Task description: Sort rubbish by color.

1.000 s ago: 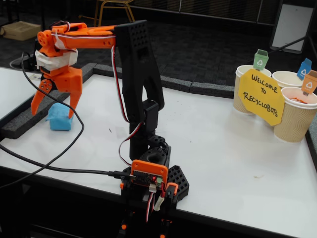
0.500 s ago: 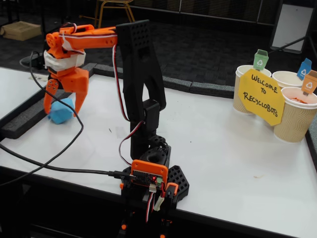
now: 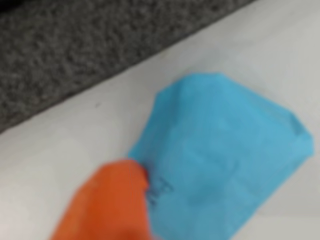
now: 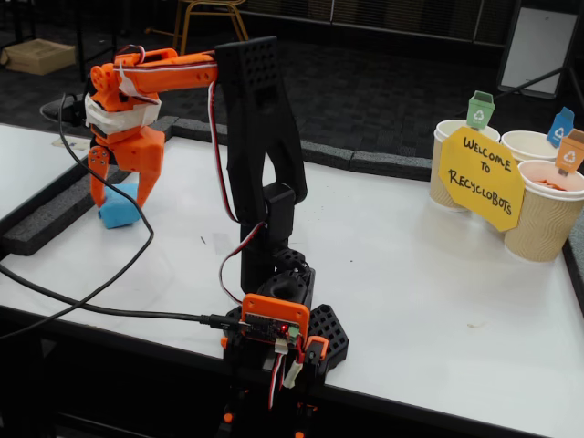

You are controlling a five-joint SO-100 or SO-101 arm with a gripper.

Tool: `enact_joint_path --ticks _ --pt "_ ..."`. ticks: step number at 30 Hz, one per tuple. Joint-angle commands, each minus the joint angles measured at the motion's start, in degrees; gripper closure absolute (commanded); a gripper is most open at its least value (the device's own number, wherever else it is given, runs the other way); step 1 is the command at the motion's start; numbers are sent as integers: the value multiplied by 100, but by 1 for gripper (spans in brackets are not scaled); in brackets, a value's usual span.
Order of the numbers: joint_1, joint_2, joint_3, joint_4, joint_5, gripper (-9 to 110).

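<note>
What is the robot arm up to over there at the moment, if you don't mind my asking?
The orange gripper is at the far left of the table in the fixed view, its two fingers straddling a light blue paper wad beside the dark foam border. The wrist view shows one finger against the wad's edge. Three paper cups with coloured tags and a yellow welcome sign wait at the far right.

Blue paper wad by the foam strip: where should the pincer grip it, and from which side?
Grip the blue paper wad across its bulky middle, coming straight down from above. In the fixed view the pincer already straddles it, one finger on each side. The grey foam strip runs close along one side, so a sideways approach looks cramped. In the wrist view an orange finger touches the wad's edge; its flat facets should probably pinch well.
</note>
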Motion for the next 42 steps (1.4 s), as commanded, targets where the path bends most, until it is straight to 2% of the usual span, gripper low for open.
enact_joint_path --ticks 1,9,18,26,33,42 --pt "97 870 -35 -167 -167 101" --pt "149 914 -18 -193 -105 101" --pt "316 1644 -1775 1327 387 101" --pt "316 3190 -1986 2575 1125 101" --pt "457 4983 -1143 3067 1687 101" --pt "1942 7541 527 3076 1898 101"
